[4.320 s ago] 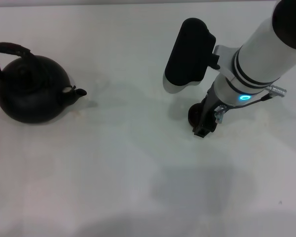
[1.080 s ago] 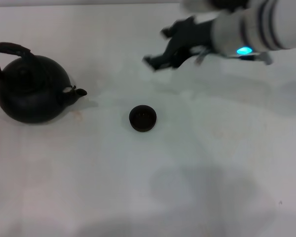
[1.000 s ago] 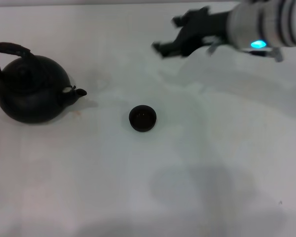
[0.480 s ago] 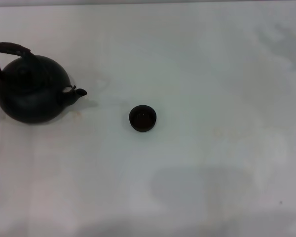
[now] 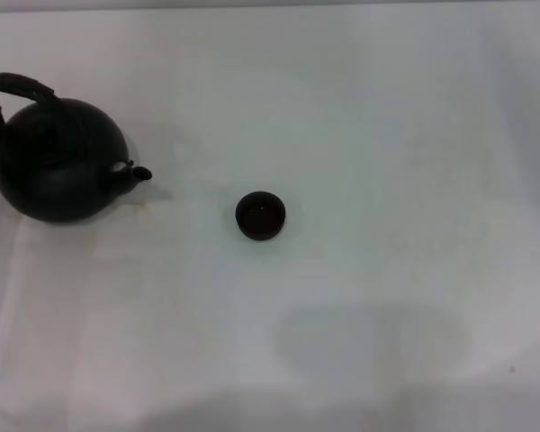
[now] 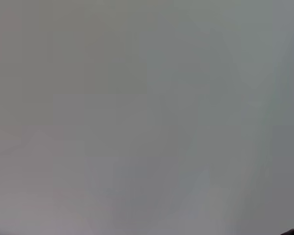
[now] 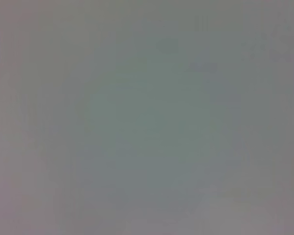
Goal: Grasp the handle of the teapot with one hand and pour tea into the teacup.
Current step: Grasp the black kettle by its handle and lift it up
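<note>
- Over on the far left of the white table [image 5: 387, 135] we've got the teapot [image 5: 58, 162], sitting upright, black and round.
- Its handle [image 5: 18, 86] arches over the top, and the stubby spout [image 5: 137, 171] points right, toward the teacup.
- We see the teacup [image 5: 260, 215] near the middle, well apart from the teapot, standing on its own with nothing touching it.
- Of the grippers, only a black fingertip shows up, by the teapot's handle, so we can't tell whether they're apart or together; both wrist views just give us blank pale surface.
</note>
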Controlling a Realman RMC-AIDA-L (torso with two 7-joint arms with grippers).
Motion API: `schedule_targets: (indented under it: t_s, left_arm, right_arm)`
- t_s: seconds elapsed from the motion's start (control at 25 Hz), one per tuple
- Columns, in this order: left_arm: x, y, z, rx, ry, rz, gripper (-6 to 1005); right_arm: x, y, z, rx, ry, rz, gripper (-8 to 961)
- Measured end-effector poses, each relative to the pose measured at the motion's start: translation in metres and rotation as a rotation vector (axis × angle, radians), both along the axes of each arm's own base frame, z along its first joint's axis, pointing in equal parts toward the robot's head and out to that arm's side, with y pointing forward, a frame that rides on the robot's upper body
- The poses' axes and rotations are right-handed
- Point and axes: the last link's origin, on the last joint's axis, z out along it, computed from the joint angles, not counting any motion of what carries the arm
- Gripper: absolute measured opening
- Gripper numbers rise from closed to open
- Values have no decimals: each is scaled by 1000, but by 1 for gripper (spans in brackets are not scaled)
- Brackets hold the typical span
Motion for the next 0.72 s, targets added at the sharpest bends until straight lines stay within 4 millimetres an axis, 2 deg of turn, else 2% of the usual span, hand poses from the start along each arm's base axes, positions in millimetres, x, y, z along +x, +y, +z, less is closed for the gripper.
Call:
schedule_targets:
  t_s: [0.2,0.48,0.72]
  left_arm:
    - [-2,-4,-1,-2,6,11,873]
    - [-8,-3,6,-2,45,13,872]
    - [-4,3,5,-66,124,-48,869]
  right_arm:
    - [14,-8,12,80,51,-66,828]
    - [17,-18,-1,57,93,-72,828]
    - [16,-27,-8,58,118,-48,828]
